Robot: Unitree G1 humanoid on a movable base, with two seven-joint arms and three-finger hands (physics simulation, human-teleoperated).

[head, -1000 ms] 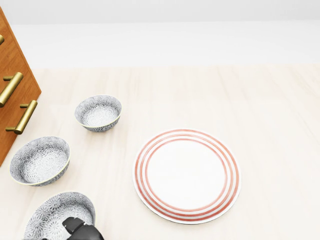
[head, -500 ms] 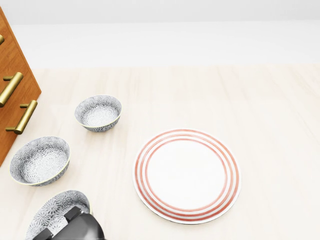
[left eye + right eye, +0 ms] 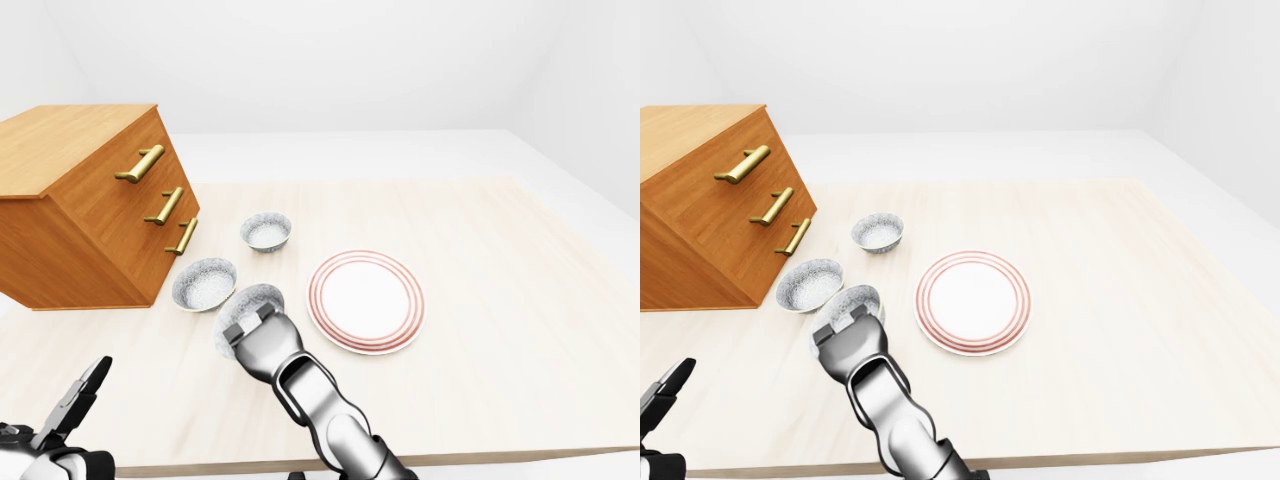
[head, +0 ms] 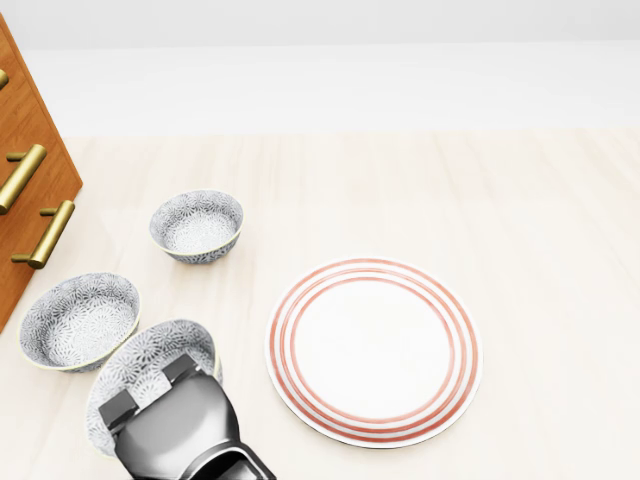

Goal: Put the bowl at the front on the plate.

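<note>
— So, where is the grey-patterned ceramic bowl (image 4: 150,358)?
— Lower left of the head view, tilted, near the left edge of the white round plate with red rings (image 4: 373,350) but not touching it.
— And the right hand (image 4: 170,420)?
— Its black fingers (image 4: 185,368) are clamped over the bowl's near rim, and the arm reaches up from the bottom edge.
— The left hand (image 3: 68,405)?
— Bottom left corner of the left-eye view, fingers spread apart, holding nothing.
— Anything else on the pale wooden table (image 4: 540,250)?
— Two matching patterned bowls, one at middle left (image 4: 80,320) close beside the gripped one, another above it (image 4: 197,225). An orange-brown wooden drawer chest (image 3: 90,200) with brass handles (image 3: 140,163) fills the upper left.
</note>
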